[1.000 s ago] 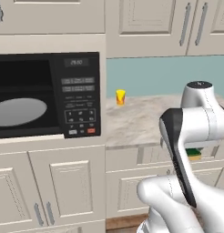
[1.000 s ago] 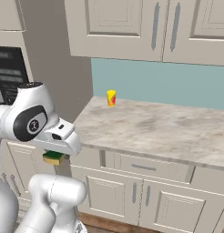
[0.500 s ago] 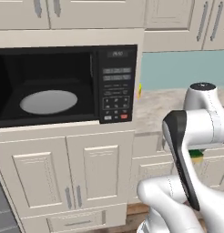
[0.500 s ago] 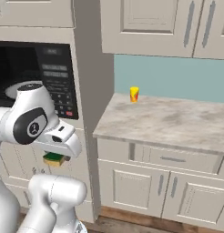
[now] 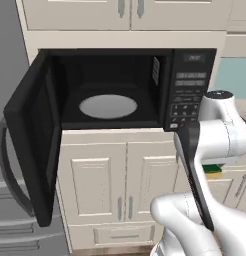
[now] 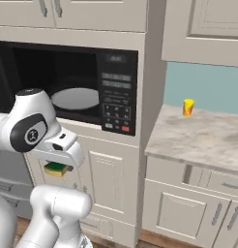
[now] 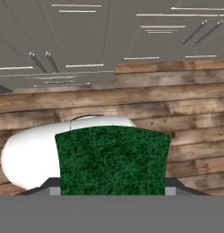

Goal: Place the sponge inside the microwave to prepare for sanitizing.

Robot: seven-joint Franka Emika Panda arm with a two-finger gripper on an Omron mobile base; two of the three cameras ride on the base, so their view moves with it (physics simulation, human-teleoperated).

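Hand view: sponge (image 7: 113,159) green face up, wedged at the claw (image 7: 112,193), which is clenched on it above a wooden floor (image 7: 177,113). Left base view: microwave (image 5: 130,90) door (image 5: 32,135) swung wide to the left, grey turntable (image 5: 108,106) bare inside. Sponge hangs below the wrist, lower than the microwave opening, level with the cabinet fronts (image 5: 120,185). Right base view: small yellow cup (image 6: 188,107) on the surface (image 6: 208,140), well apart from the sponge (image 6: 55,168).

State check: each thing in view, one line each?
microwave: door swung wide open, cavity dark and bare.
turntable: nothing on it.
sponge: held in the gripper, green face toward the hand camera, low in front of the cabinets.
yellow cup: upright on the counter.
cabinet doors: closed.
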